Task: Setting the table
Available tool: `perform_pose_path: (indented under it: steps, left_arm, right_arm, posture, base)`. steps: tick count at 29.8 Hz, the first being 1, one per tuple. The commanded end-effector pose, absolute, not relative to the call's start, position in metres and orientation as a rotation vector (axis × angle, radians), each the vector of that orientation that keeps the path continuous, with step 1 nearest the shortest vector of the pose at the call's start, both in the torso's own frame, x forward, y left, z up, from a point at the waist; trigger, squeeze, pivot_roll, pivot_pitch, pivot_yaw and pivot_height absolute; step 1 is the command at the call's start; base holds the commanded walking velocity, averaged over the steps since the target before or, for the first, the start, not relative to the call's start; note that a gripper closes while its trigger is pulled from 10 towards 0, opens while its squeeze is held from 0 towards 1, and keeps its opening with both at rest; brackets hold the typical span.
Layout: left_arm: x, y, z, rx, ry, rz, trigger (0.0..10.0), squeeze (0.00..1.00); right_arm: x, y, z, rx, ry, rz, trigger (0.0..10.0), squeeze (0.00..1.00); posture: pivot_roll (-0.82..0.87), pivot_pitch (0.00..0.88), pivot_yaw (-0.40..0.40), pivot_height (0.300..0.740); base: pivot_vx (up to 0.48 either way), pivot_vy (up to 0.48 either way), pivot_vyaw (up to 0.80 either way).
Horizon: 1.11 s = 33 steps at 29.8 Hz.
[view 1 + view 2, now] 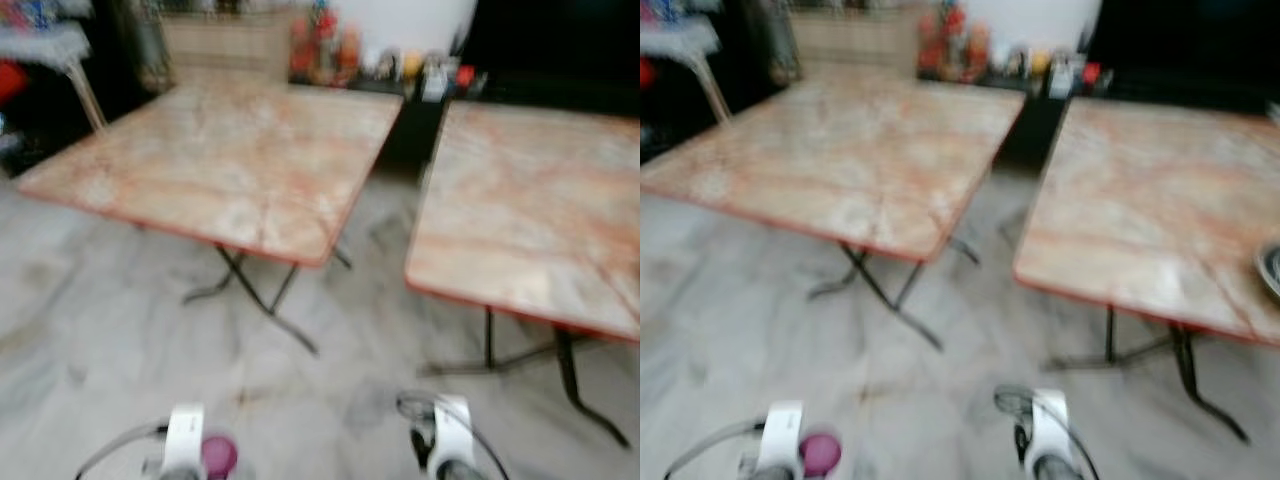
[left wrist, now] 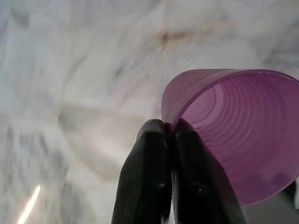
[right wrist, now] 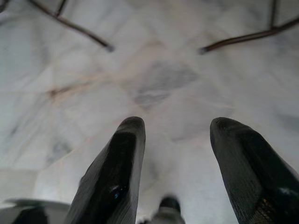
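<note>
L hand [image 2: 169,135]: fingers pinched tight on the rim of a purple cup [image 2: 238,135]; one finger inside the wall, one outside. Held high over the floor, at the robot's left front.
Cup: clear purple plastic, ribbed inside, mouth toward the wrist cam; looks empty. In the head views it's a purple blob [image 1: 219,455] just beside the L wrist, well short of both tabletops.
R hand [image 3: 177,154]: fingers spread wide, nothing between them; pointing down at the floor, w/ thin dark table legs [image 3: 70,25] further out.
R wrist: white housing w/ a dark cable loop [image 1: 440,440], at the robot's right front.
Floor [image 1: 90,330]: pale grey-white marble w/ faint brown veins, under both hands.
L tabletop [image 1: 225,165]: square, pinkish marble look, red edge, on dark crossed folding legs; ahead and to the left.
R tabletop [image 1: 540,210]: same look, ahead and to the right; narrow gap between the two.
Dish [image 1: 1270,270]: dark round rim at the R tabletop's right edge; too blurred to tell more.
Back: low shelf w/ small colourful items [image 1: 380,60], too blurred to name; head views soft overall.
</note>
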<state>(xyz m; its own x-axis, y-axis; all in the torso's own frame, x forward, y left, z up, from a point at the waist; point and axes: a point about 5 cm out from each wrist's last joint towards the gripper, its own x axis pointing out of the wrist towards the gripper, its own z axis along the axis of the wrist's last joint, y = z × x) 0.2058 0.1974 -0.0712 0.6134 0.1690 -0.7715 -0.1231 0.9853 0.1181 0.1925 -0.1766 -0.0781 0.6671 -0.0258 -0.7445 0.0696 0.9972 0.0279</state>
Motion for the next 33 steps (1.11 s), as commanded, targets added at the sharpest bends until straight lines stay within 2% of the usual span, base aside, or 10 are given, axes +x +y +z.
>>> perform_pose_path:
  steps: [1,15,33]
  left_arm:
    - [0.2029,0.1914,-0.0739,0.044,0.911,0.158,10.0,0.00]
    - [0.2029,0.1886,-0.0741,0.066,0.905,0.111,10.0,0.00]
    - [0.1992,0.1889,-0.0760,0.083,0.916,0.098,10.0,0.00]
  right_arm:
    - [0.1883,-0.1839,-0.0797,0.044,0.856,-0.074,10.0,0.00]
    - [0.1893,-0.1837,-0.0791,0.050,0.849,-0.072,10.0,0.00]
    - [0.1876,-0.1841,-0.0800,0.034,0.857,-0.069,10.0,0.00]
  posture:
    - [-0.06,0.000,0.010,0.740]
    - [-0.06,0.000,0.016,0.740]
    - [-0.07,0.000,0.028,0.740]
  base:
    - [0.304,0.000,0.00]
    - [0.017,0.000,0.00]
    - [0.000,-0.309,0.00]
